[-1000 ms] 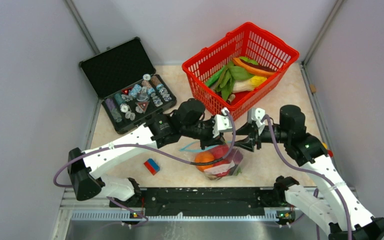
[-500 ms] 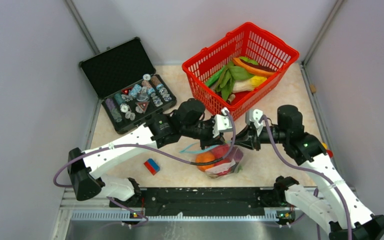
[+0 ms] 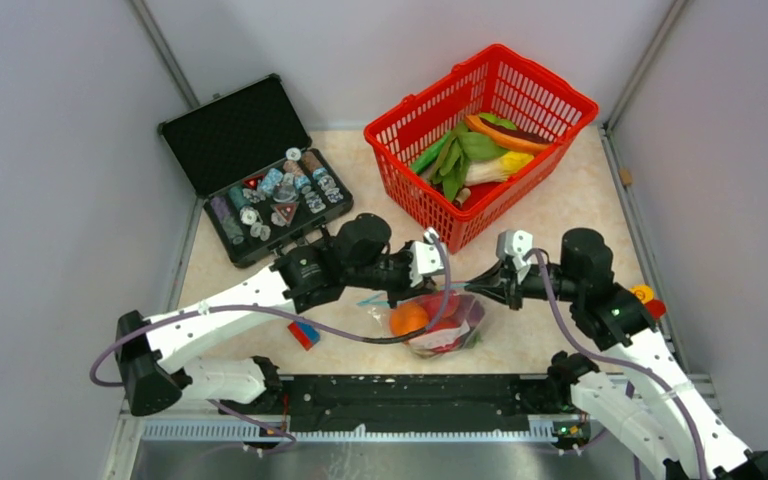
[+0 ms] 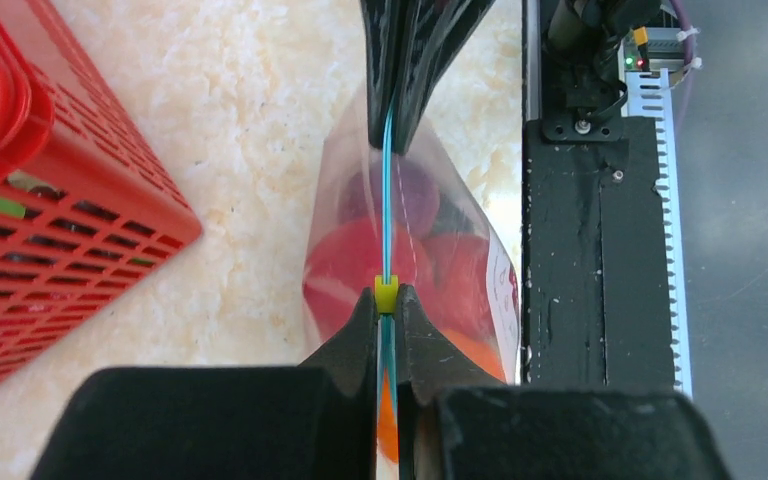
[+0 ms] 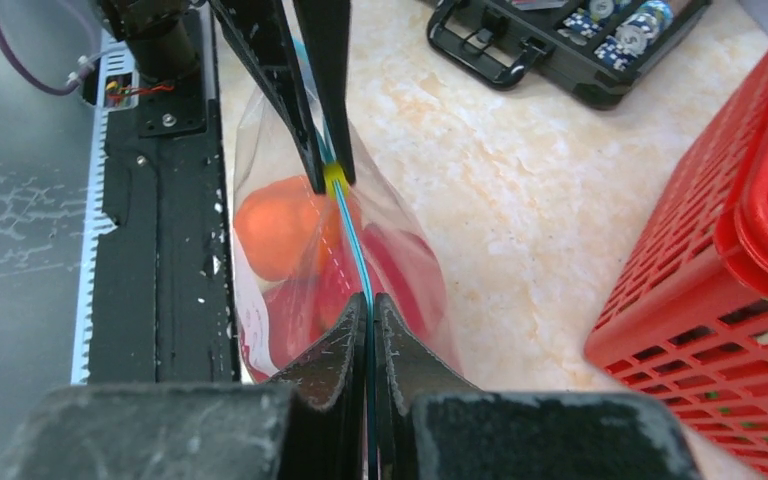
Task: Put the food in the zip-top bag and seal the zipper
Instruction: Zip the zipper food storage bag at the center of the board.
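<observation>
DESK: What does the overhead view give us?

OPERATOR: From my console, the zip-top bag [image 3: 452, 335] lies on the table [image 3: 560, 200] between my two arms, on the near side of the red basket [image 3: 415, 130]. There is toy food inside it: an orange piece [image 3: 409, 319] and a red piece [image 3: 443, 306]. My left gripper [image 3: 405, 292] and right gripper [image 3: 470, 288] meet the bag's top edge from opposite sides. A black case [image 3: 235, 130] stands open at far left, and a small red-and-blue block [image 3: 303, 333] lies near the left arm.

DESK: And the left wrist?

OPERATOR: My left jaws are clenched on the light-blue zipper [image 4: 388, 200], right at its yellow slider [image 4: 387, 292]. The strip runs straight to the right gripper, which is clamped on it further along. Red pieces and a purple piece [image 4: 415, 190] show through the plastic below.

DESK: The right wrist?

OPERATOR: The same strip from the other end. The right jaws are pinched tight on the zipper, and the slider sits at the left fingertips beyond. Orange and red fruit lie in the bag under the strip, with the basket off to one side. Whether the track between the grippers is pressed closed, I cannot tell.
</observation>
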{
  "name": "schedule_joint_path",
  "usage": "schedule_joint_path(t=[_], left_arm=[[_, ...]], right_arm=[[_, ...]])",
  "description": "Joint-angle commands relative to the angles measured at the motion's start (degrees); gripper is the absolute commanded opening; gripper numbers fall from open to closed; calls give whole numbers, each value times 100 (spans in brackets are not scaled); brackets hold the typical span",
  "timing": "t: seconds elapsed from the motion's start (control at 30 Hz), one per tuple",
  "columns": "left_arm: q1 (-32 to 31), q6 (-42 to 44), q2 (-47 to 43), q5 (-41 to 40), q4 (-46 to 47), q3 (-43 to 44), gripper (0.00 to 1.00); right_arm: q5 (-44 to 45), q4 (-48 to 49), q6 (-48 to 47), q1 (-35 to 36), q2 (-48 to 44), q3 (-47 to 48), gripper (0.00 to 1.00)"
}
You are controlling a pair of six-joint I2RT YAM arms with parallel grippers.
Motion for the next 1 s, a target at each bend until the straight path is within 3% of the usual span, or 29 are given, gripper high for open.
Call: schedule_joint_path(t=[0.0, 0.27, 0.4, 0.43, 0.5, 0.6, 0.97], left_arm=[[35, -151, -705, -530, 41, -452, 0], [126, -184, -1288, -1080, -286, -842, 0], [136, -129, -1480, -1031, -224, -889, 0], [136, -114, -1482, -966, -179, -850, 0], [135, -54, -1429, -830, -126, -729, 0], [135, 47, -1247, -680, -222, -450, 0], [135, 285, -632, -309, -357, 203, 0]], right_arm=[[687, 555, 431, 6, -513, -188, 0], [1152, 335, 428, 5, -504, -111, 0], [862, 417, 439, 8, -517, -21, 0], [770, 442, 462, 6, -498, 39, 11], [536, 455, 447, 5, -428, 188, 43], [505, 290, 284, 5, -321, 486, 62], [-20, -524, -461, 18, 634, 1356, 68]])
